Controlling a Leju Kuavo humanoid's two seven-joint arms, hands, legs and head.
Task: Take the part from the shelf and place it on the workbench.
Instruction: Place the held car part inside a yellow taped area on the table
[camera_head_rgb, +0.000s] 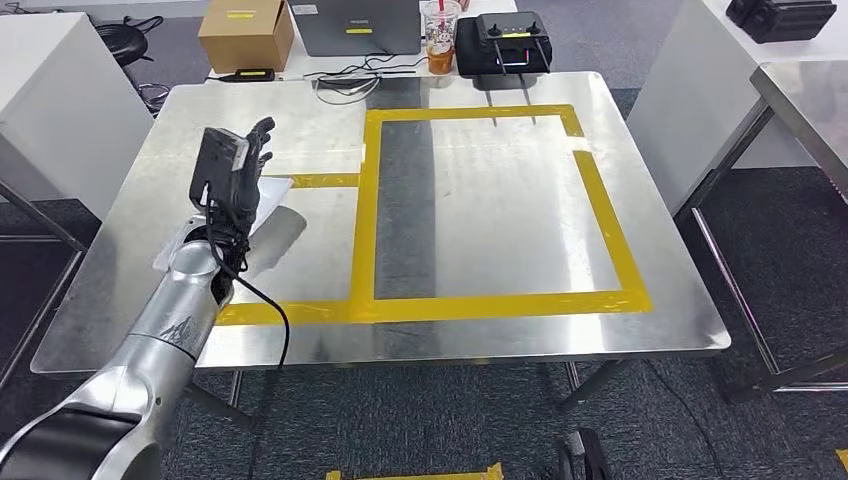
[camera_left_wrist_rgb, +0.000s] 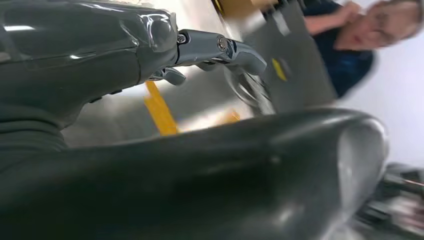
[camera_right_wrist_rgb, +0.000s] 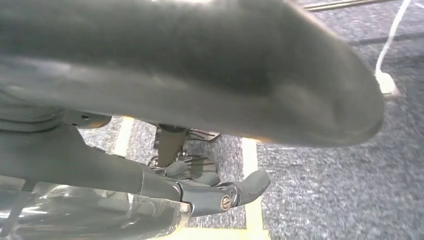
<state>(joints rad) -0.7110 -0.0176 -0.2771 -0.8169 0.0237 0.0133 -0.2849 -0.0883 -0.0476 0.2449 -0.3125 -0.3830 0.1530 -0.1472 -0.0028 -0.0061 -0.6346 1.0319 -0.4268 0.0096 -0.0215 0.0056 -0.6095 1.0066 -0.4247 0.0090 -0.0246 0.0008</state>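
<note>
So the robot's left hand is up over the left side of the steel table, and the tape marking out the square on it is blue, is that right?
Not quite. The tape is yellow, not blue, as the head view shows. The rest holds: the left hand is raised over the left side of the steel table.

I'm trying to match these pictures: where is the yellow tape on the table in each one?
Head view: yellow tape frames a square on the table.
Left wrist view: the tape, blurred, beyond the left hand.
Right wrist view: carpet instead; those yellow strips are floor tape.
Shared landmark: left hand.
</note>
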